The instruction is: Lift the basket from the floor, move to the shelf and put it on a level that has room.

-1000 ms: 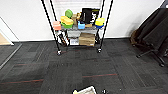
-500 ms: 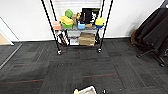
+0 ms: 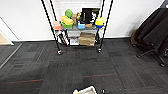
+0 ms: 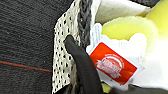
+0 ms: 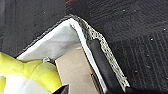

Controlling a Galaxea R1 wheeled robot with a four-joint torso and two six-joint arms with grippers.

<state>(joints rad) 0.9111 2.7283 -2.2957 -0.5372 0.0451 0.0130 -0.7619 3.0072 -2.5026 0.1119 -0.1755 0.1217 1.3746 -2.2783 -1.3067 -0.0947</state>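
The basket (image 3: 87, 90) shows at the near edge of the head view, above the dark floor (image 3: 117, 62). The shelf (image 3: 51, 27) stands ahead against the white wall. Its grey level (image 3: 75, 28) carries colourful toys. Up close, the basket's speckled wall (image 4: 61, 60) and dark rim have one black finger (image 4: 82, 67) of my left gripper (image 4: 75, 47) pressed over them, beside a red tag and yellow plush. In the right wrist view my right gripper (image 5: 87, 47) lays a dark finger (image 5: 102, 67) along the basket's rim (image 5: 82, 25), next to a brown card piece.
A cardboard box (image 3: 87, 40) and books sit on the rack's low tier. A black office chair draped in dark cloth (image 3: 152, 32) stands at the right. A wood panel stands at the far left. Open carpet lies between me and the rack.
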